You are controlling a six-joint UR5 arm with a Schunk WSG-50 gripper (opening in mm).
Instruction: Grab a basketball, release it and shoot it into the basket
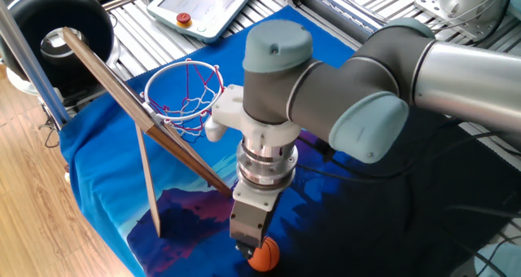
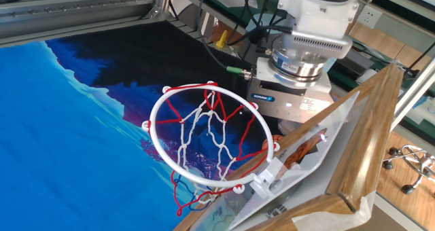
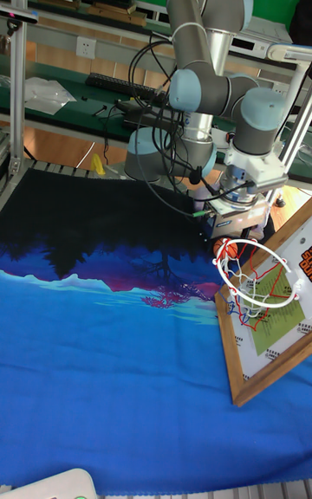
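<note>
- Orange basketball (image 1: 264, 256) sits on the blue-and-black printed cloth (image 1: 98, 159) covering the desk, directly beneath my gripper (image 1: 248, 248) and touching or nearly touching its lower end.
- My fingers point straight down at the ball. Their tips are hidden behind the gripper body in one fixed view and behind the hoop and backboard in the others, so I cannot tell whether they are spread or pinching the ball.
- Basket (image 2: 207, 137): white ring with red-and-white string net, mounted on a slanted wooden backboard (image 2: 370, 132). Relative to my fingers it stands just beside them and higher, with the backboard's lower edge passing close to my wrist (image 1: 264, 164).
- Ball is outside the hoop, on the cloth near the desk's edge.
- Well beyond the basket from my fingers: a big black round tub (image 1: 57, 24) and a white teach pendant (image 1: 207, 4) with a small red button (image 1: 185, 19).
- Tall fixed view: my arm (image 3: 204, 74) descends behind the ring; the ball is visible there.
</note>
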